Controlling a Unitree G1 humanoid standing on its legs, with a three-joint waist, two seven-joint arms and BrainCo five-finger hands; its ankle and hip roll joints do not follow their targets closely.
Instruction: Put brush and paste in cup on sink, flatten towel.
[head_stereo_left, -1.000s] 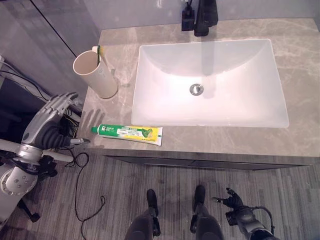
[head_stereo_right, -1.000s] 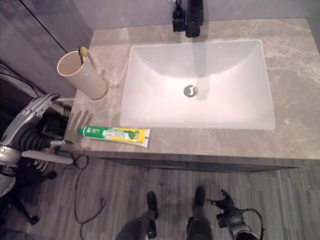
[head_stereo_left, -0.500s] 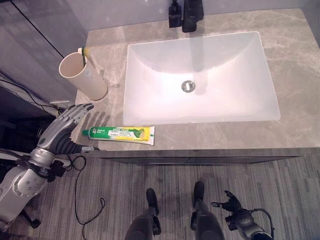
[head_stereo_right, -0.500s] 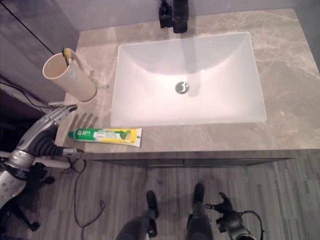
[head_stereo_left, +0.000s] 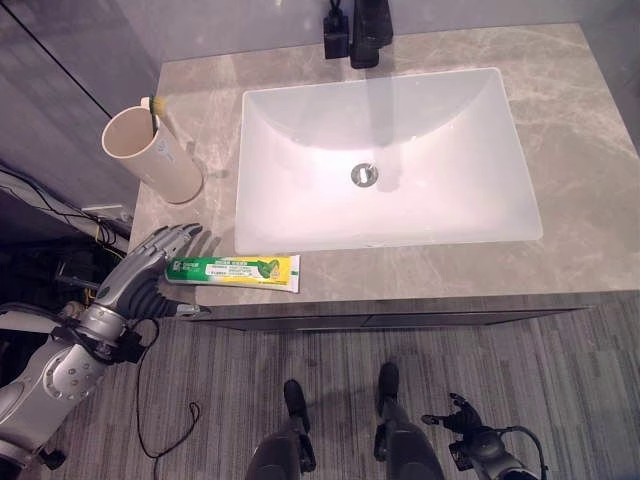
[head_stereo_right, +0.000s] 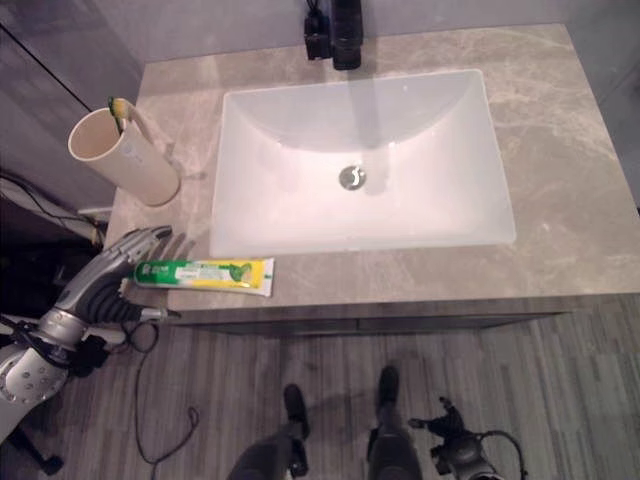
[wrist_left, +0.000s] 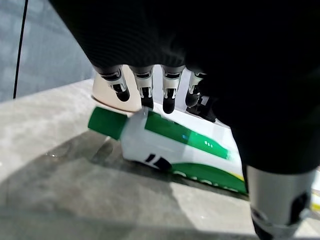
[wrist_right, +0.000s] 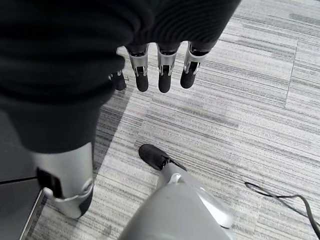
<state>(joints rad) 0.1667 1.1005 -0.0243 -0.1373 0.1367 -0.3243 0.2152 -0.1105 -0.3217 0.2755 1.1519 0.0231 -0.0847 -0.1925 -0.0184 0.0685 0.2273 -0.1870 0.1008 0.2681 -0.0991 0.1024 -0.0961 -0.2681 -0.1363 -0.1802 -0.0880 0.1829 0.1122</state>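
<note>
The left hand (head_stereo_left: 135, 285), fingers spread and straight, hovers at the green cap end of the toothpaste tube (head_stereo_left: 235, 270) lying flat on the surface (head_stereo_left: 590, 190) at the sink's (head_stereo_left: 385, 160) seven o'clock, the cup (head_stereo_left: 150, 155) with the toothbrush (head_stereo_left: 155, 105) standing at ten o'clock, while the right hand (head_stereo_left: 465, 425) hangs relaxed above the floor (head_stereo_left: 560, 360).
</note>
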